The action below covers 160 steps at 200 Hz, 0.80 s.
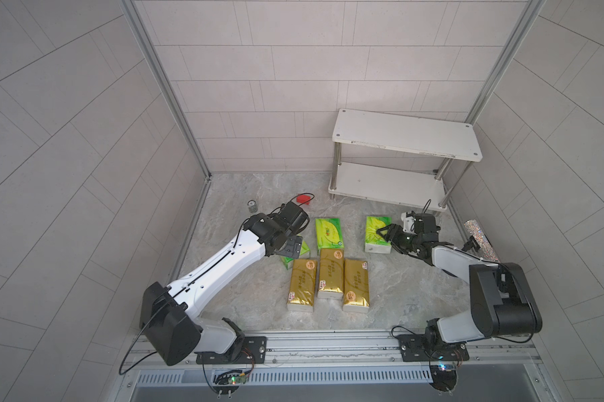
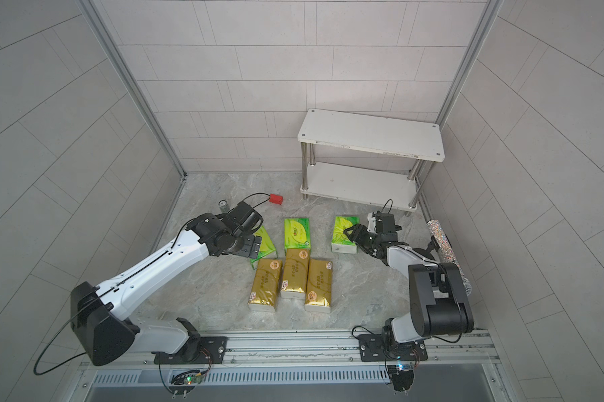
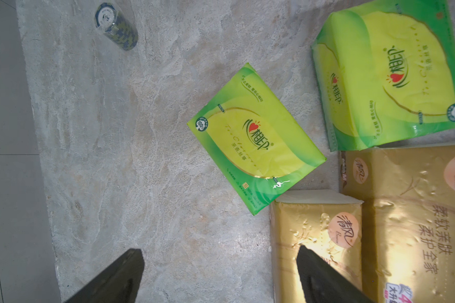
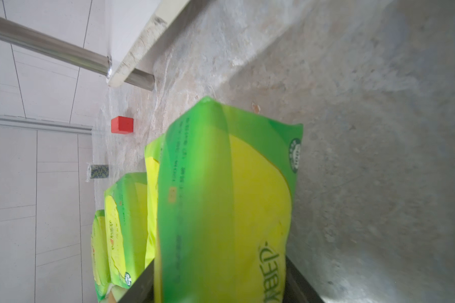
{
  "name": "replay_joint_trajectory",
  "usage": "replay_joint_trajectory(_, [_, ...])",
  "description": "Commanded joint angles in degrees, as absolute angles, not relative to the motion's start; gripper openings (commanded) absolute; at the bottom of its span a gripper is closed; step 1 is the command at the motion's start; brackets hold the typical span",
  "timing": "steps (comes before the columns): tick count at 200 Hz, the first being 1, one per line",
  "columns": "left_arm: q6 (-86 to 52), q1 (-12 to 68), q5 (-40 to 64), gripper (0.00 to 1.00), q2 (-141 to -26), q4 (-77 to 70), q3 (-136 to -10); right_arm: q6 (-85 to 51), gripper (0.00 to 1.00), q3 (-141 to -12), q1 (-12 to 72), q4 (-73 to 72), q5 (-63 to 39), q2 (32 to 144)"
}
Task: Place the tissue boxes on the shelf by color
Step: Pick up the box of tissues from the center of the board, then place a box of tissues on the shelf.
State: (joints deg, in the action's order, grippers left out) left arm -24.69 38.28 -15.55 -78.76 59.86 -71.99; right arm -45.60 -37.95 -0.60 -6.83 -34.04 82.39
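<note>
1. Right gripper (image 1: 385, 236) pinches the green tissue pack (image 1: 375, 229), on the table (image 1: 398, 296) near the shelf (image 1: 405, 135); its soft wrapping may slip during lifting.
2. Left gripper (image 3: 221, 250), jaws spread wide and empty, may nudge the gold tissue packs (image 1: 330, 275) below it.

Your left arm (image 1: 220, 259) and right arm (image 1: 453, 259) were built alike, with white moulded shells set between bulky black joint housings. A narrow black cable ran lengthwise down the left shell, with small screw holes dotted beside it. Each arm stood on a black base plate (image 1: 257, 348) fixed with silver bolts. Your left pincer (image 3: 219, 250) had plain matt black fingers (image 3: 116, 275).
</note>
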Motion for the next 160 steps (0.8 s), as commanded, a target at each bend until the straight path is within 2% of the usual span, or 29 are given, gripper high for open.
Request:
replay_joint_trajectory(1, [-25.1, 38.5, -17.7, 1.0, -78.5, 61.0, -72.8, -45.5, 0.59, -44.8, -0.2, -0.5, -30.6, 77.8])
replay_joint_trajectory(55, [-25.3, 38.6, -18.1, 1.0, -78.6, 61.7, -73.4, -47.3, 0.59, -56.8, 1.9, 5.7, -22.6, 79.6])
replay_joint_trajectory(107, [-25.3, 38.6, -18.9, 1.0, -78.2, 64.2, -74.1, -51.0, 0.59, -69.4, 6.3, 1.1, -18.6, 93.6])
replay_joint_trajectory(160, [-25.7, 38.5, -20.8, 1.0, -76.0, 65.5, -72.6, -54.2, 0.59, -78.2, 7.3, -4.5, -19.1, 104.7])
